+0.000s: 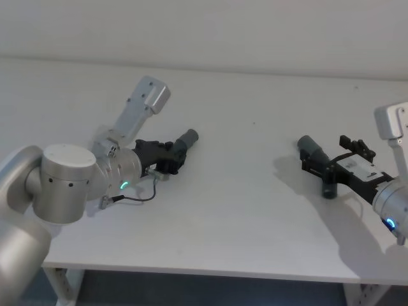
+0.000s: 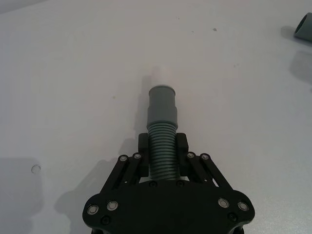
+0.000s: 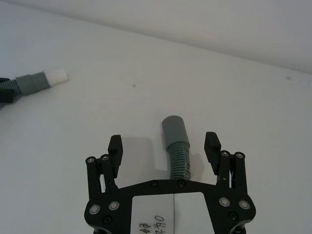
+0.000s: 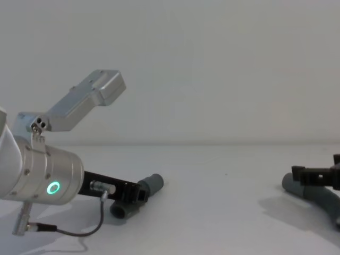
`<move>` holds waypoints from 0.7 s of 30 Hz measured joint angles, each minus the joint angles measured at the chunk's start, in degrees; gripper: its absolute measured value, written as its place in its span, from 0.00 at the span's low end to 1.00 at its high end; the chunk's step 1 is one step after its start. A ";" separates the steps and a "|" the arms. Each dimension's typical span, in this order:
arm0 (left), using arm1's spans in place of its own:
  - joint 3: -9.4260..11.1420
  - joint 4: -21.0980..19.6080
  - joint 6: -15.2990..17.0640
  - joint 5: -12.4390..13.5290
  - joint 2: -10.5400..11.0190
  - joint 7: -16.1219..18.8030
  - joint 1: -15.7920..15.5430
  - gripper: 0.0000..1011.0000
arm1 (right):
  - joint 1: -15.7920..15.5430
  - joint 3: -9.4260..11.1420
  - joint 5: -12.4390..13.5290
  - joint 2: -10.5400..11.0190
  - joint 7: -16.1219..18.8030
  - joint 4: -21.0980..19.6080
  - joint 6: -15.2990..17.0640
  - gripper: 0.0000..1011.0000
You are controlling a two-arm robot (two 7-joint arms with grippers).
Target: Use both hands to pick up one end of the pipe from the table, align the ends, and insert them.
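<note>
Two grey pipe pieces are on the white table (image 1: 242, 217). My left gripper (image 1: 167, 158) (image 2: 162, 145) is shut on the ribbed part of the left piece (image 1: 185, 143) (image 4: 151, 186). That piece's smooth cuff (image 2: 162, 105) ends in a white tip (image 2: 160, 75) pointing away from the gripper. My right gripper (image 1: 326, 158) (image 3: 164, 143) stands open at the table's right side. Its fingers (image 3: 115, 146) sit on either side of the right piece (image 1: 311, 148) (image 3: 176, 141) (image 4: 298, 187) without touching it. That piece's plain cuff (image 3: 173, 127) points forward.
A thin cable (image 1: 137, 196) loops from the left wrist to the left gripper. A wide bare stretch of table separates the two pieces. The pale wall (image 1: 255, 32) runs behind the table's far edge, and its front edge (image 1: 204, 273) is near the robot.
</note>
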 joint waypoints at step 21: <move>0.00 0.00 0.00 0.00 0.00 0.00 0.00 0.31 | 1.72 -0.22 -0.87 -1.67 0.41 4.11 1.92 0.99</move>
